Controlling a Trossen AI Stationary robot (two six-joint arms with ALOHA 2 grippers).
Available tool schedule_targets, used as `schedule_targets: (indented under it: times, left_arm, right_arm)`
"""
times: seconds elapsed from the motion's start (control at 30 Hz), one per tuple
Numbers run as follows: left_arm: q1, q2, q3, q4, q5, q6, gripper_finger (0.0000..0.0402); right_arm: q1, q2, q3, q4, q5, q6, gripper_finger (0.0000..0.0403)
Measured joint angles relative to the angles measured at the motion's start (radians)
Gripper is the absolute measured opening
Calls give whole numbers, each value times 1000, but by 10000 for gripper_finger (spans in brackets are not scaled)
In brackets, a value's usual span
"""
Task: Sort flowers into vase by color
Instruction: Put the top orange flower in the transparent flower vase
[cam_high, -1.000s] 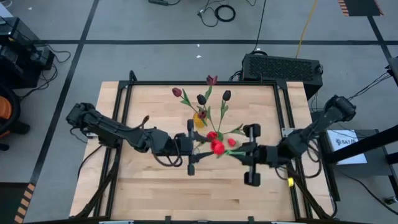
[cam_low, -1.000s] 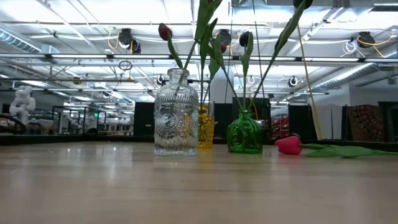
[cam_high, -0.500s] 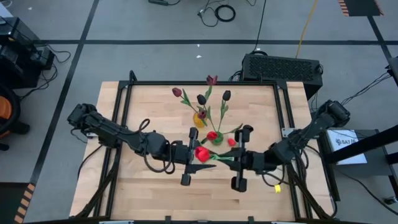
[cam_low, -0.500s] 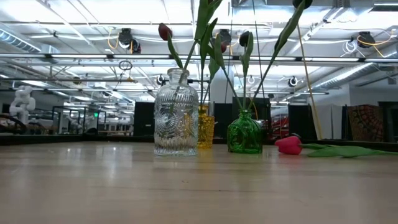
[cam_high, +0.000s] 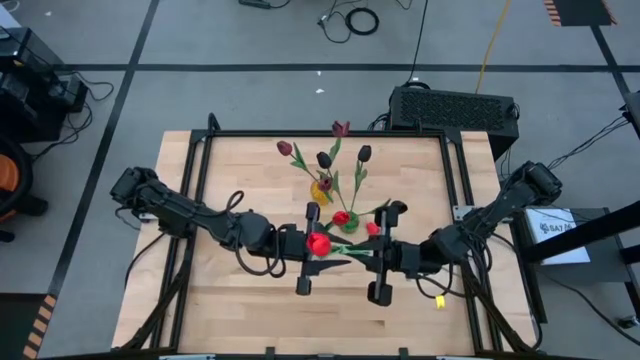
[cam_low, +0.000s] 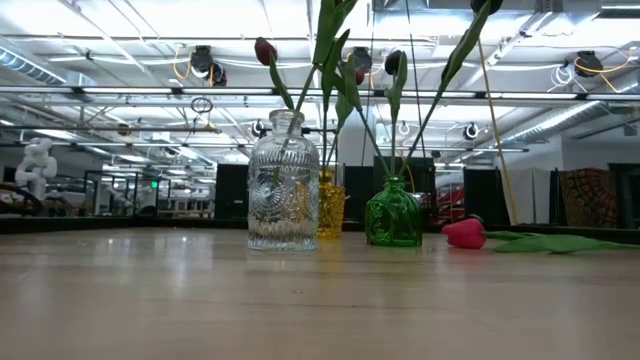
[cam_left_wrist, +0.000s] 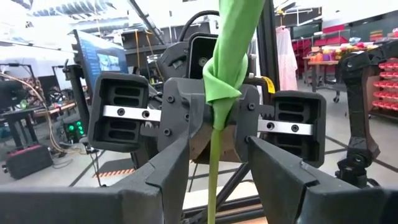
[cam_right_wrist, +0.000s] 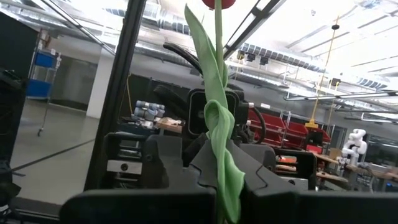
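Could drop the tulip (cam_high: 318, 243) if right fingers (cam_right_wrist: 137, 208), pinching its stem, release before the spread left fingers (cam_left_wrist: 155, 180) close.

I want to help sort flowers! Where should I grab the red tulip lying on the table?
Pinch its thin green stem just behind the head, coming straight down: the red tulip lies flat beside the green vase, and its head looks soft. The right claw and left claw meet mid-table around another tulip.

Tulip stem (cam_right_wrist: 219, 134) level, red head.
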Motion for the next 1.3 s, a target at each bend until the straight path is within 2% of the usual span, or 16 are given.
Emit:
schedule_targets:
  times: [0.13,0.43,0.5,0.63,0.87,1.0,1.17,1.3]
  left_arm:
    - [2,0,0,-2,-2,2,145]
    - [1,0,0,-10,-2,28,25]
    - [1,0,0,-15,-2,42,10]
    - [1,-6,0,-36,-31,45,14]
    - [0,-69,0,-158,-49,20,8]
    - [-14,-100,0,-211,-48,17,7]
    - [-28,-103,1,-211,-55,18,6]
    - [-24,-103,1,-211,-57,17,6]
  right_arm:
    - [0,0,0,-3,0,0,0]
    - [0,-1,0,-21,-1,0,2]
    - [1,-1,1,-33,-4,10,8]
    - [1,-1,1,-42,17,24,41]
    - [39,-56,0,-142,128,34,130]
    - [64,-101,0,-194,134,49,165]
    - [84,-127,0,-231,133,32,179]
    - [84,-127,0,-241,127,21,166]
